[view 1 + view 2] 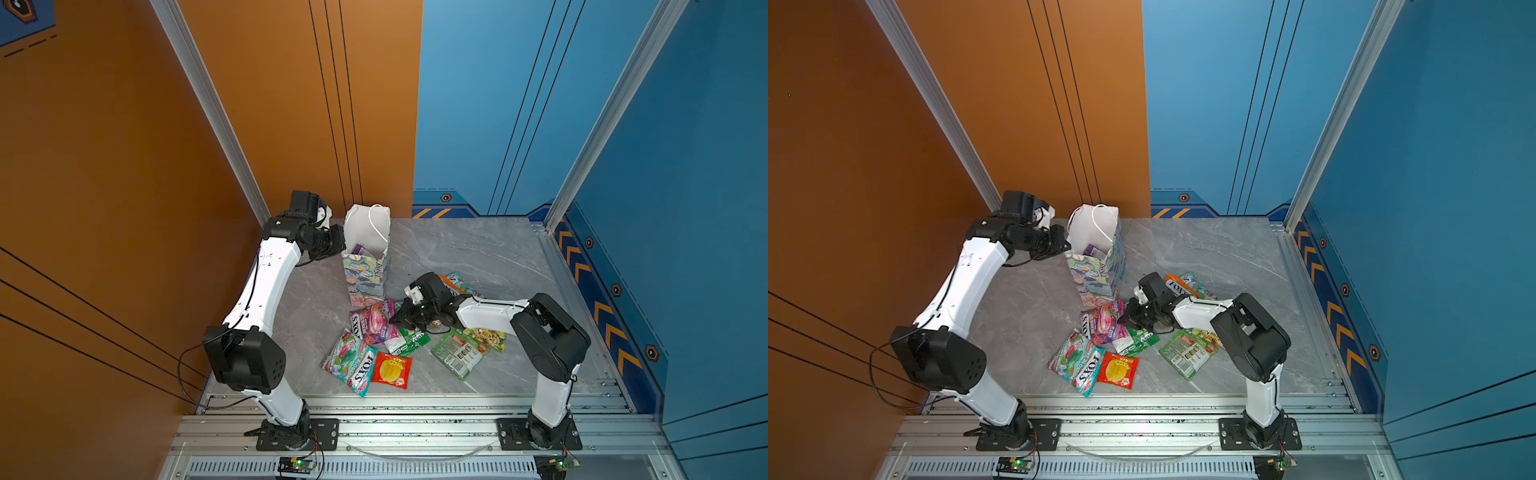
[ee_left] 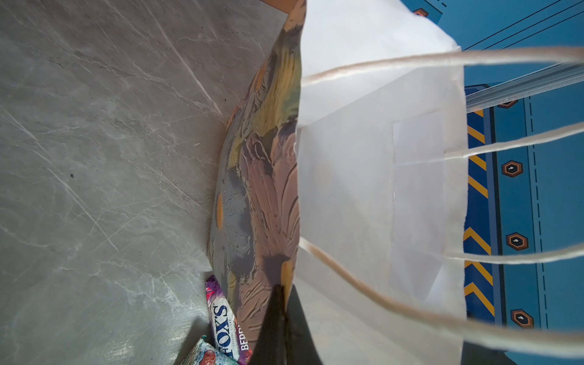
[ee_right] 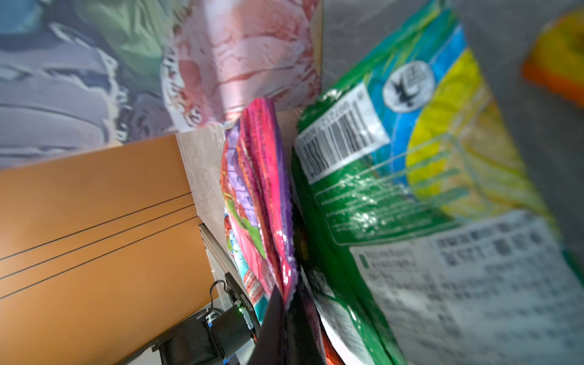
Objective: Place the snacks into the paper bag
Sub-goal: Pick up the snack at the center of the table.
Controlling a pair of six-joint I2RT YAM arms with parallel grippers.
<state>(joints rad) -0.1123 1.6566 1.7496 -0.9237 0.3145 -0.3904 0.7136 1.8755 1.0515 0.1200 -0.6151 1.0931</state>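
Observation:
The floral paper bag stands upright at the back left of the table, mouth open, with a purple packet inside. My left gripper is shut on the bag's near rim. In front of the bag lies a purple FOX'S packet; my right gripper is shut on its edge. Around it lie a teal FOX'S packet, a red-yellow sachet, a small green pouch, a larger green pouch and a yellow pouch. An orange FOX'S packet lies behind the right wrist.
The grey marble table ends at an aluminium rail in front. Orange and blue walls stand close behind the bag. The bag's white cord handles hang over its mouth.

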